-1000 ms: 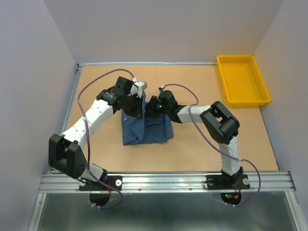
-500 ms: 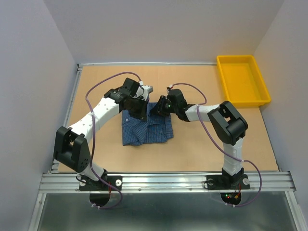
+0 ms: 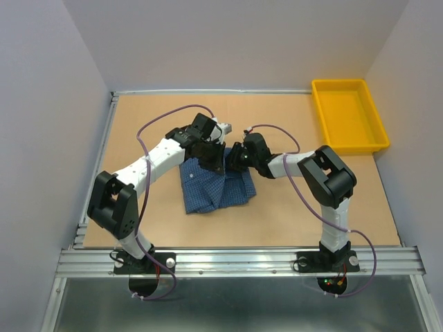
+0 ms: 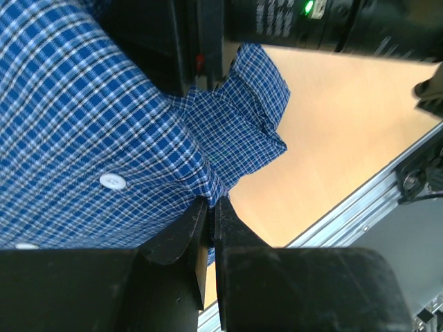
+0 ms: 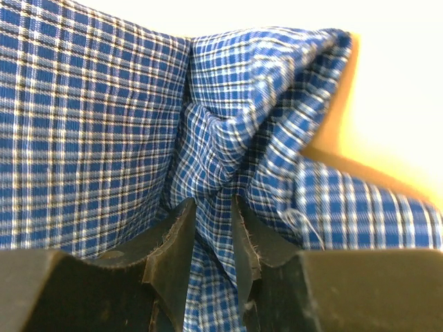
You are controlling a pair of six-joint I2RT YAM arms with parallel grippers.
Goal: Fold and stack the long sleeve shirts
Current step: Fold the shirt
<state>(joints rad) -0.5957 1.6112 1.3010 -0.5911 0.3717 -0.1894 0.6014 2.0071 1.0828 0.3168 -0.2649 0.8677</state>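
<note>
The blue checked long sleeve shirt (image 3: 216, 187) lies partly folded at the middle of the table. My left gripper (image 3: 216, 160) is near the middle of its far part, shut on a pinch of the cloth. In the left wrist view the jaws (image 4: 212, 205) close on a fold of the shirt (image 4: 83, 124), with a white button (image 4: 112, 181) close by. My right gripper (image 3: 235, 160) is also near the middle of the shirt's far part. In the right wrist view its fingers (image 5: 213, 207) clamp a bunched fold of the shirt (image 5: 90, 124). The two grippers are close together.
A yellow tray (image 3: 348, 116) stands at the back right corner of the table (image 3: 291, 207). White walls enclose the table on three sides. A metal rail (image 3: 235, 259) runs along the near edge.
Both grippers have moved to the right with the shirt's far edge; the shirt has shifted right and turned slightly. The left arm has stretched further across.
</note>
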